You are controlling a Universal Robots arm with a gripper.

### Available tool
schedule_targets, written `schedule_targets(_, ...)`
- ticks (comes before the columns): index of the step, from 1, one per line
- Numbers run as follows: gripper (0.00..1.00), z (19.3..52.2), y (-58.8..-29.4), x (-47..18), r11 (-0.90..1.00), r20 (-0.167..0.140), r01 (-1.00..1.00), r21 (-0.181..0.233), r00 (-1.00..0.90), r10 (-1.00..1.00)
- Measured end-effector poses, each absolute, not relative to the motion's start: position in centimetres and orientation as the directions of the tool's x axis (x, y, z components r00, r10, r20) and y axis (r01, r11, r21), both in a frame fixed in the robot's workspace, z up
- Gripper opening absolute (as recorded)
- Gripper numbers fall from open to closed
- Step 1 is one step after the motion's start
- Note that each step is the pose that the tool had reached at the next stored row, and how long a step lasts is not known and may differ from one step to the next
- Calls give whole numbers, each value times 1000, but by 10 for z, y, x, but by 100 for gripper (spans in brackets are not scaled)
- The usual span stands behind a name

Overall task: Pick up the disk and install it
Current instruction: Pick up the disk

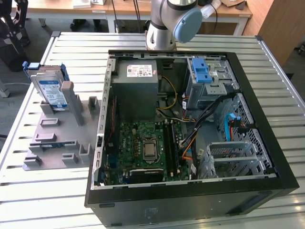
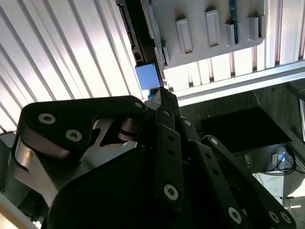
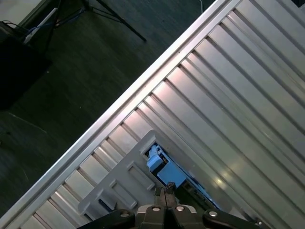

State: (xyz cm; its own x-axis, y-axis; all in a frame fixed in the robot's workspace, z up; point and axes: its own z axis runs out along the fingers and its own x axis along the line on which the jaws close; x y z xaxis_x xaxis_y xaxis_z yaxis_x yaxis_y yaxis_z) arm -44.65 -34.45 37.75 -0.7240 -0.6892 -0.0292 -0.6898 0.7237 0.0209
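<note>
The disk point(image 1: 51, 90) stands on edge in a grey holder plate point(image 1: 57, 138) at the exterior view's left, its blue-and-white label facing forward and a blue frame round its edges. In the first wrist view its blue frame point(image 3: 156, 162) shows edge-on from above, just beyond my gripper point(image 3: 164, 194). The fingers are closed together with nothing between them. In the second wrist view the gripper point(image 2: 161, 95) hangs well above the table, its tip pointing at the disk's blue corner point(image 2: 147, 76). The arm's base point(image 1: 167, 24) stands behind the computer case.
An open computer case point(image 1: 190, 195) lies on the slatted metal table point(image 1: 47, 191). Inside are a grey power supply box point(image 1: 136, 78), a motherboard point(image 1: 147, 148) and a metal drive cage with a blue latch point(image 1: 202, 71). Dark floor lies beyond the table's edge point(image 3: 71, 71).
</note>
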Motion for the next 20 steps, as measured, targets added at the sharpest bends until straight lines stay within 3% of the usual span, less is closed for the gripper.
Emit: schedule_targets(20, 11, 377, -344, -447, 607, -47, -795, 1, -606, -794)
